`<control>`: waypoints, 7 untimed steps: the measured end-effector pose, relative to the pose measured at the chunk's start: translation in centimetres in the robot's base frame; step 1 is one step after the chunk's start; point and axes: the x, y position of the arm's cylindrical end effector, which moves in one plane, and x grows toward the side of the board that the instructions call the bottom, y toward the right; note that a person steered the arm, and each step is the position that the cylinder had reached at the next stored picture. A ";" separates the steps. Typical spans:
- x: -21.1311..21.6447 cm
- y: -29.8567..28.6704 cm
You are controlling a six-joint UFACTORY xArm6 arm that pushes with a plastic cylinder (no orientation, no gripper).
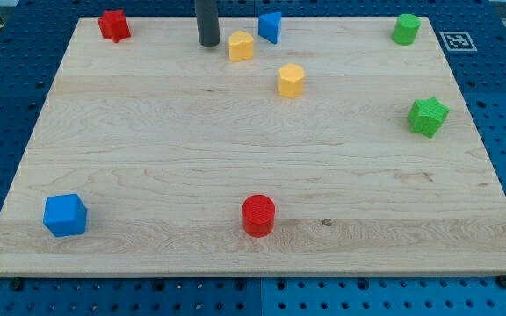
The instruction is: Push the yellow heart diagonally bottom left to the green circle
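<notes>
The yellow heart (241,46) sits near the view's top, left of centre. The green circle (405,28) stands at the view's top right corner of the board, far to the right of the heart. My tip (207,44) rests on the board just left of the yellow heart, with a small gap between them. The dark rod rises out of the view's top.
A blue triangle (271,26) lies just right of and above the heart, and a yellow hexagon (291,80) to its lower right. A red star (113,25) is top left, a green star (429,116) right, a red circle (258,215) bottom centre, and a blue cube (65,215) bottom left on the wooden board (148,158).
</notes>
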 end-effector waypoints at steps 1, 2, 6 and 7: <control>0.2 1.4; 1.1 3.7; 4.9 6.3; 4.9 9.2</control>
